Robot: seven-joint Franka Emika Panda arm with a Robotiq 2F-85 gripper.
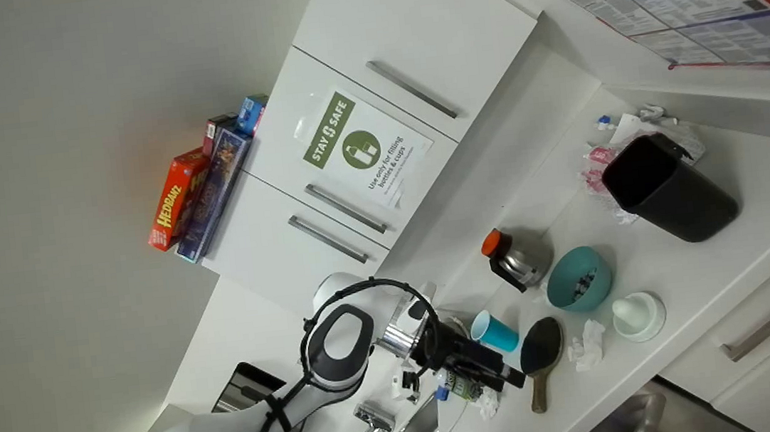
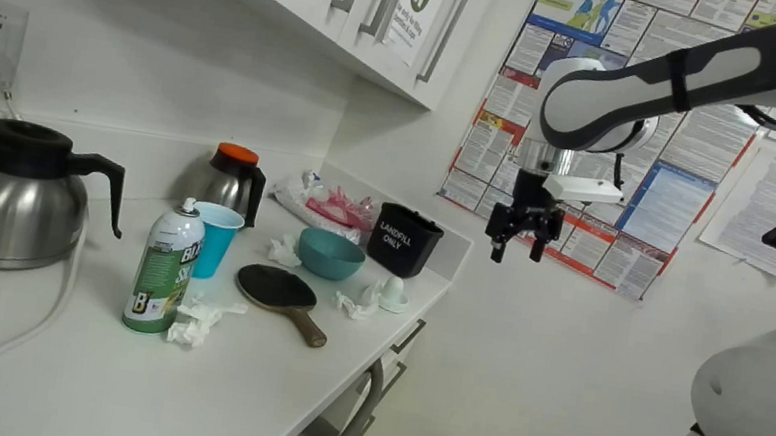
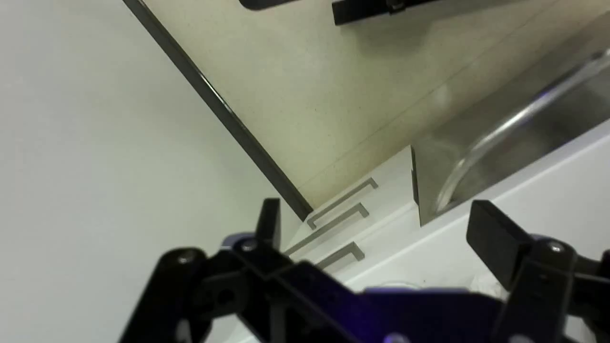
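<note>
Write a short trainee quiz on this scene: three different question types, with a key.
1. Pick one. The gripper is: A, shut on a cup; B, open and holding nothing; C, shut and holding nothing.
2. True or false: the teal bowl has small things inside.
3. Fill the gap: the black bin reads "... ONLY".

Key: 1, B. 2, true. 3, LANDFILL.

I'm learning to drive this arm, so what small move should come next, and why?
I'd probably ease the gripper toward the counter before lowering it: its jaws stand open and empty, the wrist view shows mostly wall, floor and drawers, and the bowl and paddle rest on the counter.
</note>
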